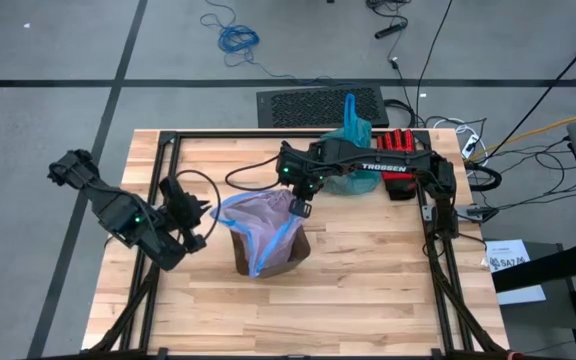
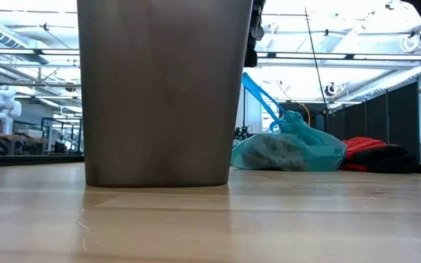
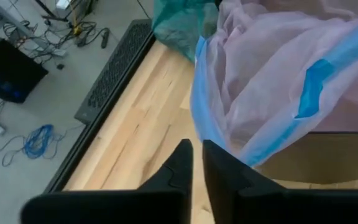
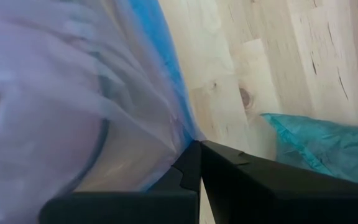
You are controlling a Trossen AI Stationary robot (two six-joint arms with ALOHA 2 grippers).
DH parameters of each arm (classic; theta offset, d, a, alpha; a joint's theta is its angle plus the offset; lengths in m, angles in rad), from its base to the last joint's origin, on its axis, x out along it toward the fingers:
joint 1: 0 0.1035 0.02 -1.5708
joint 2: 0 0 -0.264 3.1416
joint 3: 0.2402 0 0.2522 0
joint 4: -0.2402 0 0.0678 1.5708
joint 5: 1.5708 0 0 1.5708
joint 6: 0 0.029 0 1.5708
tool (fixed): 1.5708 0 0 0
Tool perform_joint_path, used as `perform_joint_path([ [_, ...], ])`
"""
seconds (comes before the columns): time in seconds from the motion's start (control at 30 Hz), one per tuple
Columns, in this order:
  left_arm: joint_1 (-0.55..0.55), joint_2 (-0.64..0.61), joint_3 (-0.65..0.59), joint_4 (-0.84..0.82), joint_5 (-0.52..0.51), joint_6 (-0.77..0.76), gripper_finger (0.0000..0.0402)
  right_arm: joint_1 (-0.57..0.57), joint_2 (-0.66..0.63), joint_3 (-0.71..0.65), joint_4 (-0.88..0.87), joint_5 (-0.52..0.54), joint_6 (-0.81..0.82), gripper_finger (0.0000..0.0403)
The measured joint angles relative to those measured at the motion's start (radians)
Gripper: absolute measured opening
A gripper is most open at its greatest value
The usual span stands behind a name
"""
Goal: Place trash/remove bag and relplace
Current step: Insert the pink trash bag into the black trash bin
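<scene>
The teal bag, full and knotted, already lies on the far side of the table beside the red glove, so removal looks done. What's left is seating the pink liner over the brown bin. My right gripper pinches the liner's far edge shut. My left gripper, just left of the liner, holds nothing, fingers barely parted.

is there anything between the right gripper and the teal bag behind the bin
Nothing visible. The right gripper, shut on the pink bag at the bin's rim, has only bare table between it and the teal bag.
</scene>
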Motion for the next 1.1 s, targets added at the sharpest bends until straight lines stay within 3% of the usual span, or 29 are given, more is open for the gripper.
perform_joint_path([
  [0.23,0.092,0.006,0.000,0.048,0.099,0.012,0.0092,0.000,0.000,0.000,0.001,-0.001,0.000,0.0000],
  [0.43,0.153,0.006,0.000,0.180,0.133,0.175,0.0099,0.000,-0.001,0.000,0.001,-0.001,-0.005,0.0000],
  [0.83,0.254,0.006,-0.090,0.239,0.234,0.241,0.0064,0.004,-0.001,0.000,0.002,-0.001,-0.012,0.0000],
  [0.97,0.269,0.006,-0.114,0.236,0.206,0.234,0.0011,0.004,-0.001,0.000,0.002,-0.001,-0.012,0.0000],
  [1.1,0.273,-0.024,-0.114,0.236,0.173,0.223,0.0002,0.004,-0.001,0.000,0.002,-0.001,-0.012,0.0000],
])
